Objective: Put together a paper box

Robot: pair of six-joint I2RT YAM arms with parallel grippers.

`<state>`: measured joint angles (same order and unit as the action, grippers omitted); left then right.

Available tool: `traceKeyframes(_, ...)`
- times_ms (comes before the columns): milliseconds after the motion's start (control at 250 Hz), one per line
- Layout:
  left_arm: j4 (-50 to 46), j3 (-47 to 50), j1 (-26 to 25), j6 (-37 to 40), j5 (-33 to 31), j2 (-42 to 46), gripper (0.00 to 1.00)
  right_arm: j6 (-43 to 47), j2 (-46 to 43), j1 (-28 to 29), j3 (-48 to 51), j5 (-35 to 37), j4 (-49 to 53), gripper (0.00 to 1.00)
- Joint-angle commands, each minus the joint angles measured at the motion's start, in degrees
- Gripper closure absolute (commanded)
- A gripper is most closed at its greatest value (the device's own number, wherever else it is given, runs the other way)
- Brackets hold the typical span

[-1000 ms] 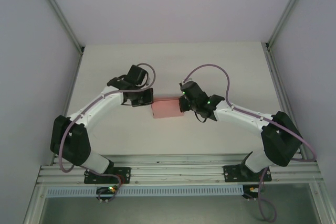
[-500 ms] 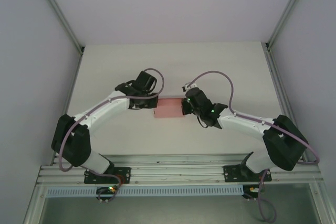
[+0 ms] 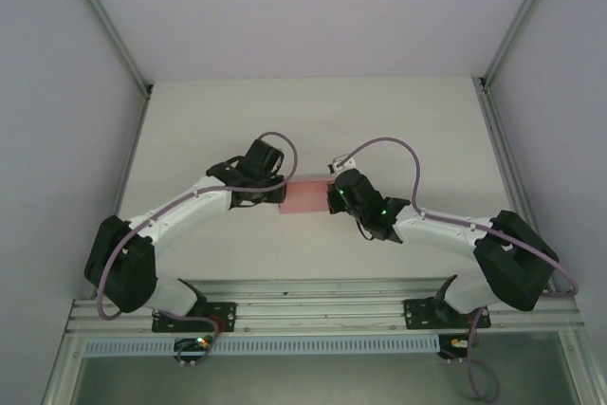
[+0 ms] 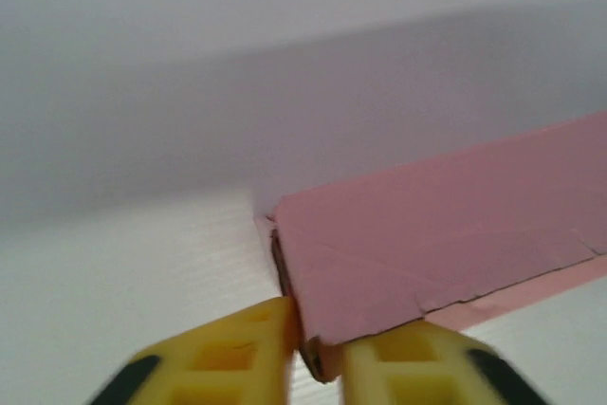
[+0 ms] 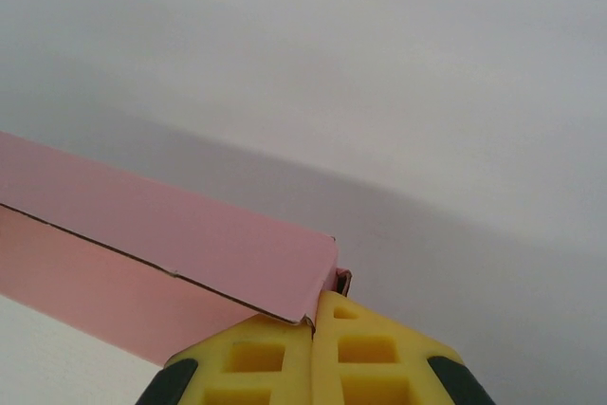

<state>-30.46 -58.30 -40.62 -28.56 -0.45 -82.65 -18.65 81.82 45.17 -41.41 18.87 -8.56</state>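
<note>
**Pink box held between two grippers at mid-table**

The box (image 3: 306,196) is near the middle of the white table (image 3: 398,120). It is an open box of pink card, with its long sides running left to right. The two arms reach in from either side and meet it at its short ends.

The left gripper (image 3: 281,198) sits at the box's left end. In the left wrist view its yellow fingers (image 4: 256,343) stand a little apart, with the near left corner of the box caught in the narrow gap between them. Both fingers lie close against the card.

The right gripper (image 3: 332,198) sits at the box's right end. In the right wrist view its yellow fingers (image 5: 370,339) are pressed together, with only a thin seam between them. The box's corner and a small dark flap edge lie just at their tips. I cannot tell whether any card is nipped in that seam.

The card looks smooth, with a faint crease line along it.
</note>
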Motion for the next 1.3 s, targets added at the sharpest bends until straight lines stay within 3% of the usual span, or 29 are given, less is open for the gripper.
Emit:
traceKeyframes(0,-7.66,0.49,-1.66,0.17,4.21,-0.38,0.63,-1.74,1.35,1.94,1.71,-3.94,10.60,0.96)
traceKeyframes(40,-7.97,0.11,-1.67,0.23,4.66,-0.23,0.55,-1.94,1.26,2.09,1.58,-4.02,10.55,0.95)
traceKeyframes(164,-9.12,-0.91,-1.75,-0.04,4.83,0.70,0.49,-3.26,1.65,2.26,0.14,-3.20,12.46,0.95)
traceKeyframes(244,-10.61,-2.08,-1.76,-0.57,3.38,1.60,0.34,-3.53,2.03,2.32,-0.51,-2.69,13.14,0.95)
traceKeyframes(355,-12.49,-3.63,-1.66,-0.58,1.02,3.15,0.30,-3.90,2.02,2.29,-1.06,-2.39,13.82,0.93)
traceKeyframes(607,-9.49,-2.13,-1.20,-1.17,1.00,3.53,0.38,-4.73,0.42,2.25,-1.39,-3.29,14.10,0.80)
traceKeyframes(727,-8.01,-1.46,-1.18,-1.33,0.94,2.73,0.48,-4.80,-0.75,2.29,-2.00,-4.89,13.62,0.69)
traceKeyframes(899,-5.09,-0.14,-1.20,-0.37,1.90,2.17,0.55,-3.02,-4.91,2.29,-2.27,-8.07,12.19,0.50)
traceKeyframes(1046,-3.45,0.73,-1.13,0.13,2.29,1.93,0.56,-1.65,-8.30,2.21,-2.45,-8.35,13.18,0.32)
traceKeyframes(1186,-3.37,0.96,-0.70,0.32,2.12,1.52,0.59,-1.51,-10.08,1.79,-3.60,-7.32,13.98,0.27)
traceKeyframes(1298,-3.18,1.00,-0.42,0.34,2.38,1.47,0.59,-3.48,-10.45,0.91,-5.13,-6.26,14.22,0.17)
